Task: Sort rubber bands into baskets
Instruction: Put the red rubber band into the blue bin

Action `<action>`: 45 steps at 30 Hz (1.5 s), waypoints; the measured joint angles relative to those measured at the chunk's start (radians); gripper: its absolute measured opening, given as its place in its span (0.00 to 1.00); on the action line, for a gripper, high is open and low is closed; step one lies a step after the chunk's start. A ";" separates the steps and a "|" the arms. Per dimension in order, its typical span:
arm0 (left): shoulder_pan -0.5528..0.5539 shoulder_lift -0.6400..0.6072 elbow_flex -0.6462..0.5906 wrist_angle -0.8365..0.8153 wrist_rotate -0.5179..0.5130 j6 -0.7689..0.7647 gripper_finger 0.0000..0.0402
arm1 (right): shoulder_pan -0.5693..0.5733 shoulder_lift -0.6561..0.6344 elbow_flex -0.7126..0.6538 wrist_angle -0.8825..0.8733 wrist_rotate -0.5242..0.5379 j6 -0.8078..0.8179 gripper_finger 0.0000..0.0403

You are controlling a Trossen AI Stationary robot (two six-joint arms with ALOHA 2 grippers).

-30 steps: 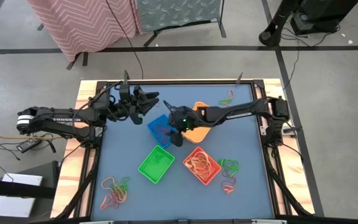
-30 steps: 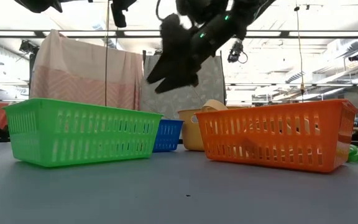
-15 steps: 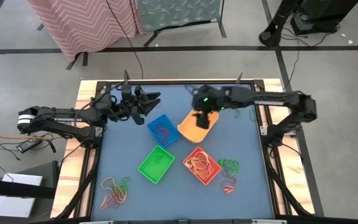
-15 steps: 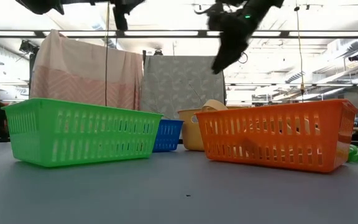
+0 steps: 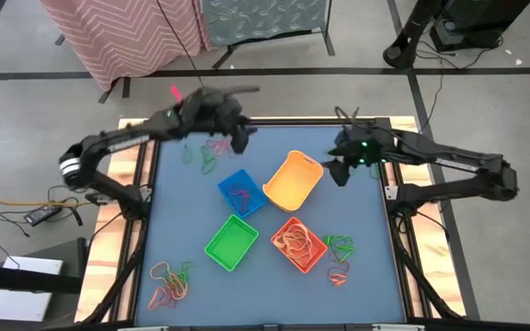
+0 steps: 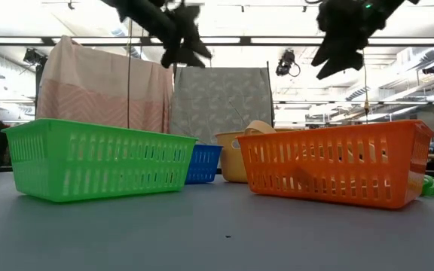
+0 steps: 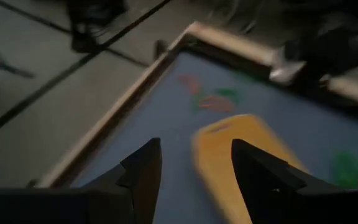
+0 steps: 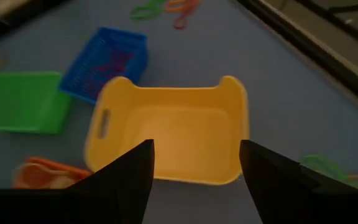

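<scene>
Four baskets stand mid-table: blue (image 5: 240, 191) with a few reddish rubber bands inside, yellow (image 5: 293, 179), green (image 5: 232, 242), and orange (image 5: 298, 245) holding orange bands. Loose rubber bands lie in heaps at the far left (image 5: 201, 154), near left (image 5: 170, 280) and near right (image 5: 339, 249). My left gripper (image 5: 238, 139) hangs open and empty high above the table, just beyond the blue basket. My right gripper (image 5: 339, 171) is open and empty too, raised to the right of the yellow basket (image 8: 166, 140), which shows between its fingers.
A raised wooden frame (image 5: 132, 198) borders the blue table top. Bare table lies along the near edge between the two near heaps. A few more bands lie at the far right (image 8: 166, 11). Beyond the far edge stand cloth-draped screens (image 6: 100, 86).
My right gripper has drawn back from over the blue basket, past the yellow one, toward the table's right edge, and has risen. My left arm has swung toward the far edge and the right, turning its gripper, which now uncovers the far-left heap of bands. The baskets have stayed put.
</scene>
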 joint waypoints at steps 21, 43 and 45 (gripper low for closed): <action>0.189 0.656 0.396 -0.720 -0.173 0.553 0.49 | 0.179 0.041 -0.235 0.619 -0.077 0.310 0.61; 0.189 0.675 0.269 -0.701 -0.213 0.791 0.49 | 0.198 0.394 -0.240 1.164 -0.036 0.435 0.61; 0.180 0.675 0.251 -0.678 -0.255 0.809 0.49 | 0.198 0.396 -0.240 1.162 -0.043 0.453 0.61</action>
